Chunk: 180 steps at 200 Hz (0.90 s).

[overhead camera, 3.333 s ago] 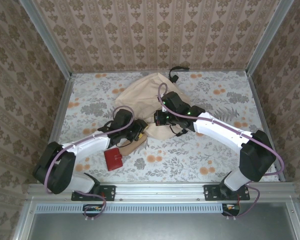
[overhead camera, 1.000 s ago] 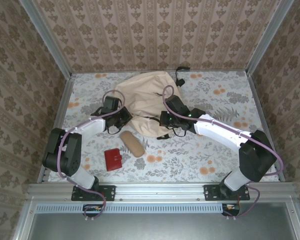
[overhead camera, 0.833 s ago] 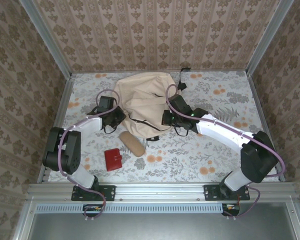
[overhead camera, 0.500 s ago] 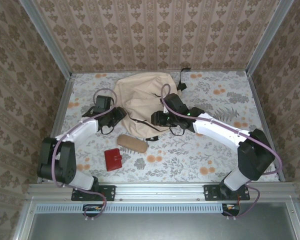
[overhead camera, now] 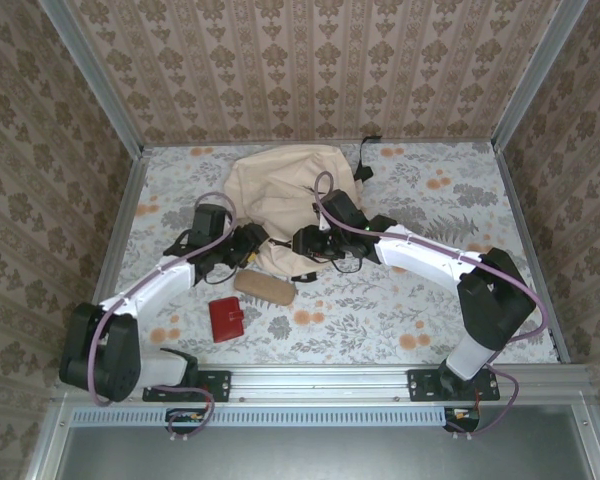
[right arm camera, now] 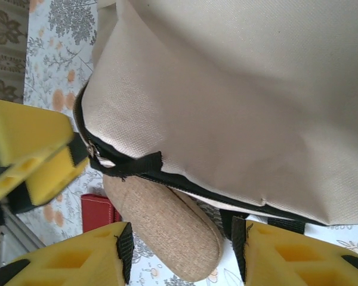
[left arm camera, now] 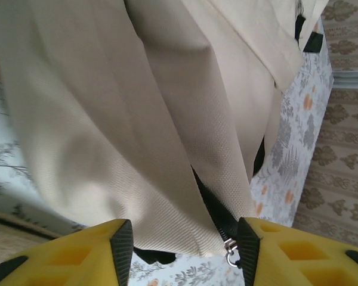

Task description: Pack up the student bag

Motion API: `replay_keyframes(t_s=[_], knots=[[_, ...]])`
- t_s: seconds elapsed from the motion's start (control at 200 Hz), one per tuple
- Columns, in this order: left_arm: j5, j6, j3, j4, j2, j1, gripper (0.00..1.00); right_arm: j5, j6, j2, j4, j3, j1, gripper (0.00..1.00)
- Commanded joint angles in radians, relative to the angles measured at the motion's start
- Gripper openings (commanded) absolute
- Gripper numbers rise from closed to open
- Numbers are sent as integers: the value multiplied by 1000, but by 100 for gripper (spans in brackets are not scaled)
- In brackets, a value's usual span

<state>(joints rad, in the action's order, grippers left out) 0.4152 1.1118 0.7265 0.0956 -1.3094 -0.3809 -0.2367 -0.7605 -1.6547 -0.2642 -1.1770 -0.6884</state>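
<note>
The student bag (overhead camera: 280, 190), beige with dark zippers, lies at the back middle of the table. My left gripper (overhead camera: 248, 243) is open at the bag's lower left edge. In the left wrist view its yellow fingers (left arm camera: 116, 241) straddle the beige fabric (left arm camera: 107, 119), with the zipper pull (left arm camera: 230, 247) beside the right finger. My right gripper (overhead camera: 305, 242) is open at the bag's lower edge. In the right wrist view the bag (right arm camera: 244, 89) spreads above that gripper (right arm camera: 182, 244), whose jaws stand wide over a tan fabric case (right arm camera: 167, 229).
The tan case (overhead camera: 265, 288) lies just in front of the bag, and a red wallet (overhead camera: 226, 318) sits nearer the left arm's base, also seen as the wallet (right arm camera: 98, 210) beside the case. The left gripper's yellow fingers (right arm camera: 30, 149) sit close to the right gripper.
The tan case turned more level. The left gripper swung out left, then came back to the bag's edge. The right gripper shifted left.
</note>
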Motion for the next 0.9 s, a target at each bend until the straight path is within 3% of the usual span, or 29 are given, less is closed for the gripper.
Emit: replay_keyframes(t_s=[0.0, 0.23, 0.36, 0.525, 0.665, 0.895], knots=[[39, 78, -14, -107, -30, -6, 48, -29, -33, -1, 29, 0, -5, 51], [-5, 127, -40, -159, -23, -8, 26, -58, -71, -13, 72, 7, -5, 50], [-7, 126, -54, -163, -3, -8, 21, -64, -54, -32, 75, -21, -5, 52], [4, 107, -61, -169, 10, -6, 14, -77, 155, -90, -11, -117, -3, 61], [21, 102, -60, -187, 2, -7, 13, -179, 339, -141, -31, -173, -2, 68], [32, 88, -58, -195, 4, -6, 13, -328, 455, -215, -125, -279, -3, 63]])
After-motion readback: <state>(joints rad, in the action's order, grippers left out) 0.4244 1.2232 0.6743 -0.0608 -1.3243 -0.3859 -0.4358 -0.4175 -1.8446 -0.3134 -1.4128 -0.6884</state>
